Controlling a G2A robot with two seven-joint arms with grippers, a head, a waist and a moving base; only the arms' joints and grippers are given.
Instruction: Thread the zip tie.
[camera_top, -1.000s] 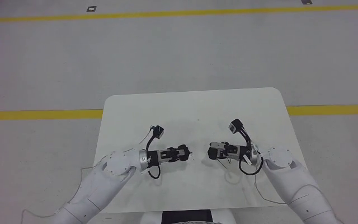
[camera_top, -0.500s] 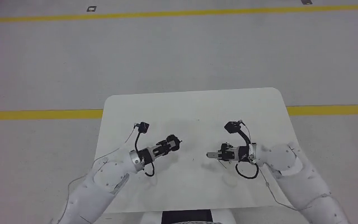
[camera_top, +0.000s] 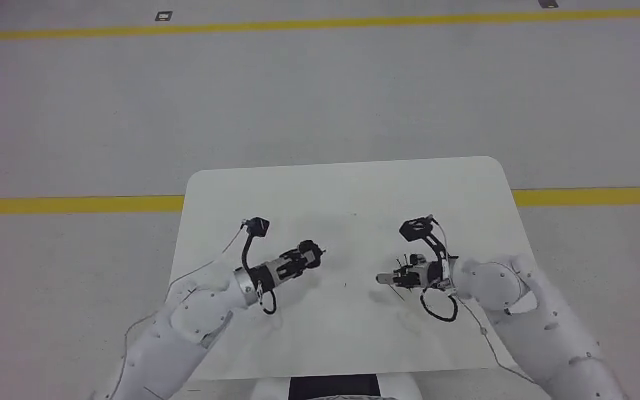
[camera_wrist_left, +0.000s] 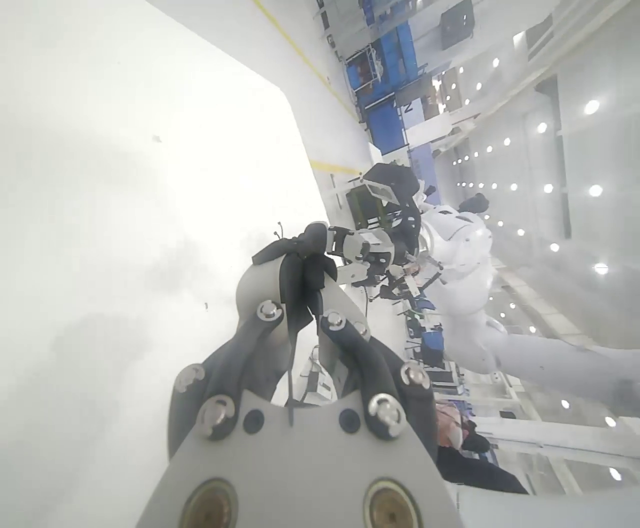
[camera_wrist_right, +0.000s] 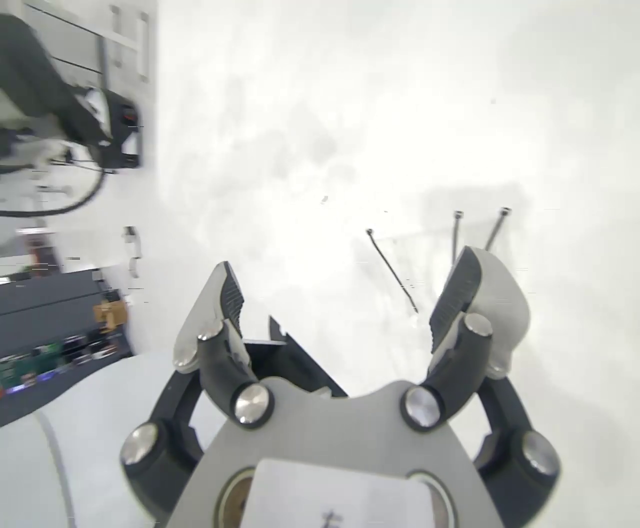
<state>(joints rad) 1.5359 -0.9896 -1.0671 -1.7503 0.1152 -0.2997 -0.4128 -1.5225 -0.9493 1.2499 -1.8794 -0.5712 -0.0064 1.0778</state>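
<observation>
Pinching a thin black zip tie (camera_wrist_left: 290, 370) in the left gripper (camera_wrist_left: 295, 260), jaws pressed together above the white table (camera_top: 350, 190). Hanging spread and empty at the right gripper (camera_wrist_right: 335, 295), with three spare zip ties (camera_wrist_right: 392, 270) lying on the table just beside one fingertip (camera_wrist_right: 461, 282) (none touched). Risking a miss, probably: limp strand bending away, or slipping in the pinch while meeting the other gripper.
</observation>
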